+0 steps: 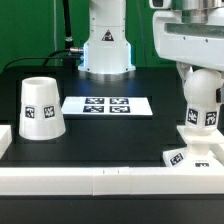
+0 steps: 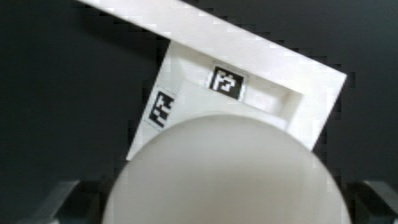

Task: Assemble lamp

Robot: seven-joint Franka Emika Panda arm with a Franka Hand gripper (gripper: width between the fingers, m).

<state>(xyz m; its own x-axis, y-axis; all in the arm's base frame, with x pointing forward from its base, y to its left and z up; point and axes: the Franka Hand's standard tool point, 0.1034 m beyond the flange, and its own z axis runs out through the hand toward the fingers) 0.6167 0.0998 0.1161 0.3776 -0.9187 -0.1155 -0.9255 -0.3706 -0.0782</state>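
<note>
My gripper (image 1: 199, 76) is at the exterior view's right, shut on the round head of the white bulb (image 1: 201, 104). The bulb is upright, with tags on its body. Its lower end meets the flat square base (image 1: 184, 157), which lies by the front rail. I cannot tell whether it is seated. In the wrist view the bulb's head (image 2: 217, 170) fills the space between my fingers (image 2: 68, 203), and the tagged base (image 2: 249, 95) lies beyond it. The tapered shade (image 1: 41, 108) stands upright at the exterior view's left, apart from the gripper.
The marker board (image 1: 107, 105) lies flat mid-table between the shade and the bulb. White rails (image 1: 100, 181) edge the table at the front and the left. The arm's pedestal (image 1: 106, 50) stands at the back.
</note>
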